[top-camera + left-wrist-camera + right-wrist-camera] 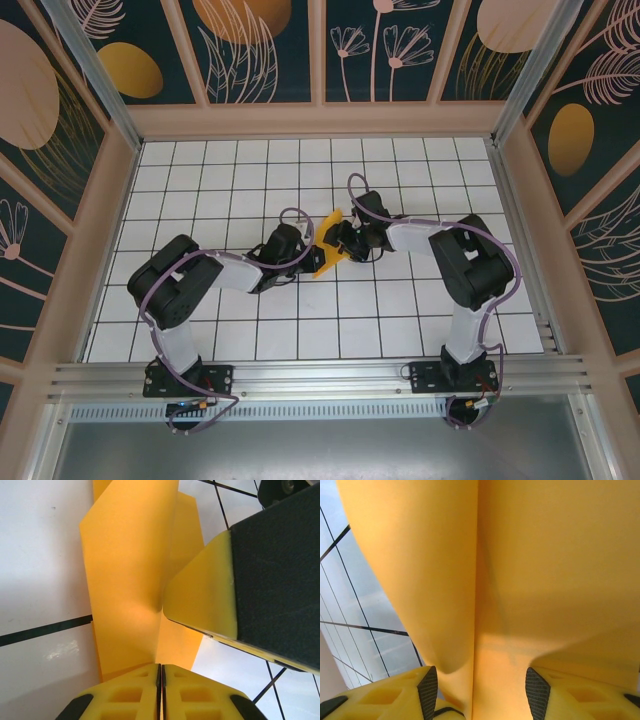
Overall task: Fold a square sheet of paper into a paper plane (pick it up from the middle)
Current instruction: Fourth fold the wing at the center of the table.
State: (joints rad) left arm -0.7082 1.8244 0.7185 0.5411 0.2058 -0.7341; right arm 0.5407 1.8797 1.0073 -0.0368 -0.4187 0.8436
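Reaching inward, elbows out: left gripper (pixel 161 682) pinched on paper (pixel 125 580), right gripper (pixel 481 690) part-spread astride it; lengthwise near-to-far, pointed end unclear.

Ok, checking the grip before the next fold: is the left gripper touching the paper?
Touching. In the left wrist view the paper runs straight into the seam of the shut left gripper.

Illumination: bright, even, from overhead. Top view: sharp throughout. Left wrist view: a soft glare patch on the white table (pixel 62 650) left of the jaws, with grey shadow beyond it beside the folded paper (pixel 125 580). Right wrist view: the paper ahead of the jaws is blurred, with shadow to the right of the fold.
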